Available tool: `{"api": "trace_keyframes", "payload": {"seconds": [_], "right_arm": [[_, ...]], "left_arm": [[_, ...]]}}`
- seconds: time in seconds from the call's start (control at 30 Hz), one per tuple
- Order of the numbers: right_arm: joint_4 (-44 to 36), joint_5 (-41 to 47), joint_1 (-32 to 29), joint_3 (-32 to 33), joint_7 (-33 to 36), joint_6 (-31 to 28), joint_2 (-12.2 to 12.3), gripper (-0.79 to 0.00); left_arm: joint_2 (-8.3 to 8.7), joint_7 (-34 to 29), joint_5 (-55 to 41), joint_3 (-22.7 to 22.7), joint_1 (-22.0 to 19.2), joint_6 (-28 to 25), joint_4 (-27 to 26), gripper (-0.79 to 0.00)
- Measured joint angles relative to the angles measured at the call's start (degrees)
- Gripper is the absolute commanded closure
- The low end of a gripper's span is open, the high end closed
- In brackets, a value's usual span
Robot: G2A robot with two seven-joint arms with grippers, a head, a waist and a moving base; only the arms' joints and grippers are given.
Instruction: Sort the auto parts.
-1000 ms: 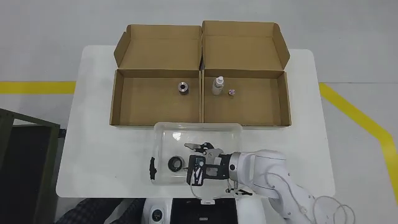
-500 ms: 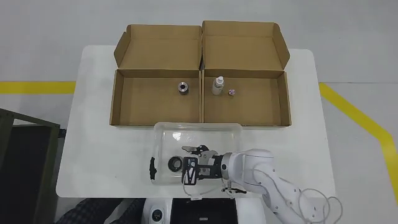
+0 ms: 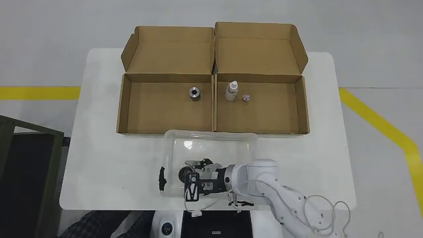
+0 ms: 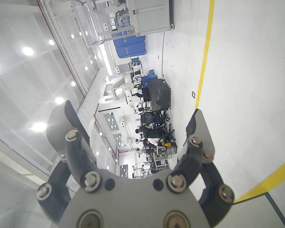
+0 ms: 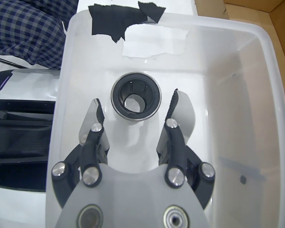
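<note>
- The pick appears to be the step in hand. The right gripper (image 5: 137,98) is hovering inside the clear bin (image 5: 251,67) at the table's near edge, with its fingers spread wide on either side of the black bearing (image 5: 135,116) and not touching it.
- The bearing is standing on end in the bin's near-left part.
- The next move is probably calling for an even squeeze on the outer wall and a lift clear of the bin. The carry would then likely go to the left box (image 3: 149,116), where a metal part (image 3: 193,93) is lying.
- The right wrist view is showing the gaps beside the bearing — the top view is hiding them.
- The top view is showing both boxes on the far side — the right box (image 3: 281,116) is holding a white part (image 3: 231,90).
- The left wrist view is showing the left gripper (image 4: 133,112) facing the room, with its fingers wide apart and holding nothing.
</note>
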Motion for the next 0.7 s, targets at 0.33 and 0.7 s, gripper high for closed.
{"api": "trace_keyframes", "payload": {"seconds": [0.33, 0.7], "right_arm": [[3.7, 1.1, 3.4, -3.2, -0.1, 1.3, -1.0, -0.409], [4.9, 5.0, 5.3, -3.2, -1.5, 0.5, -1.3, 0.000]], "left_arm": [[0.00, 0.0, 0.0, 0.0, 0.0, 0.0, 0.0, -0.785], [0.00, 0.0, 0.0, 0.0, 0.0, 0.0, 0.0, -0.785]]}}
